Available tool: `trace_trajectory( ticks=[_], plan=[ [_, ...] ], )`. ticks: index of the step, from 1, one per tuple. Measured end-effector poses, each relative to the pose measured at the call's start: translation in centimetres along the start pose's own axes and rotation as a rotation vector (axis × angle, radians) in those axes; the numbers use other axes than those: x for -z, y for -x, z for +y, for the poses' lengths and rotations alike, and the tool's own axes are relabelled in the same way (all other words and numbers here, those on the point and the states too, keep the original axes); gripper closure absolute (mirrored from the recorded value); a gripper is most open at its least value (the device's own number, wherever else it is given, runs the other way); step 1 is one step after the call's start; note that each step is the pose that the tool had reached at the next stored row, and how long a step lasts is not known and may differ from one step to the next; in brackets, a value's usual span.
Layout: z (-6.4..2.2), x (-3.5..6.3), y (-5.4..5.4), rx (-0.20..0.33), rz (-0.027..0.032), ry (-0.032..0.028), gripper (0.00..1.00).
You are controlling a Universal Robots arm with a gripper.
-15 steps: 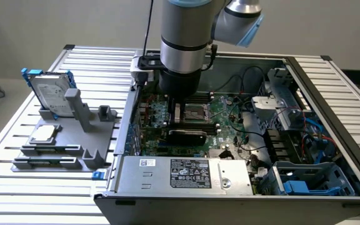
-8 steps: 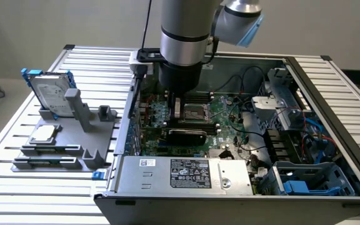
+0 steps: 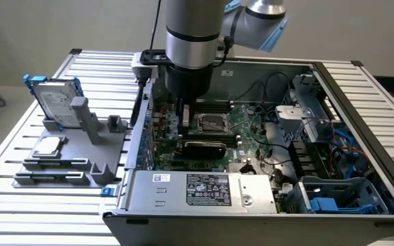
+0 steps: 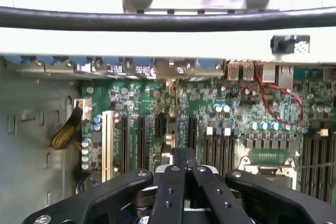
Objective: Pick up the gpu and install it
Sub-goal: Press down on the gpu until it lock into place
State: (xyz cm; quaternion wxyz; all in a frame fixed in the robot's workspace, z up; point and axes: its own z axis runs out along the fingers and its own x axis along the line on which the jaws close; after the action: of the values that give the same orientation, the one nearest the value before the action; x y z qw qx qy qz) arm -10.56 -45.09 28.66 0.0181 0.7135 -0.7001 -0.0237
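gripper: my gripper [image 3: 183,117] [image 4: 184,155] is clenched, fingers pressed together; I see nothing between them.
gripper position: down inside the open computer case [image 3: 361,97], over the motherboard [image 3: 252,120] [image 4: 236,114], just beside the CPU socket [image 3: 211,123] on the exterior view's left.
gpu: I read the black rounded shroud [image 3: 204,148] as the gpu. It sits on the board just on the camera side of the socket, apart from my fingers. I can't tell if it is seated in a slot.
slots: the wrist view shows expansion slots [image 4: 140,140] ahead of my fingertips.
holder: a grey fixture [image 3: 80,154] sits outside the case on the exterior view's left, with the hard drive [image 3: 53,102] upright and the processor chip [image 3: 48,147] lying flat.
power supply: the grey box [image 3: 204,189] is at the near case edge.
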Motion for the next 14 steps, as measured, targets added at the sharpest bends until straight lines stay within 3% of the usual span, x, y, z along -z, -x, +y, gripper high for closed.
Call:
trace_trajectory(
  ticks=[4,10,14],
  plan=[
    [1.14,-0.03,0.0,0.000,0.0013,0.0017,0.89],
    [2.27,-0.06,0.0,0.002,0.0215,0.0031,0.89],
    [2.58,0.17,0.0,0.003,0.0272,0.0060,0.89]
  ],
)
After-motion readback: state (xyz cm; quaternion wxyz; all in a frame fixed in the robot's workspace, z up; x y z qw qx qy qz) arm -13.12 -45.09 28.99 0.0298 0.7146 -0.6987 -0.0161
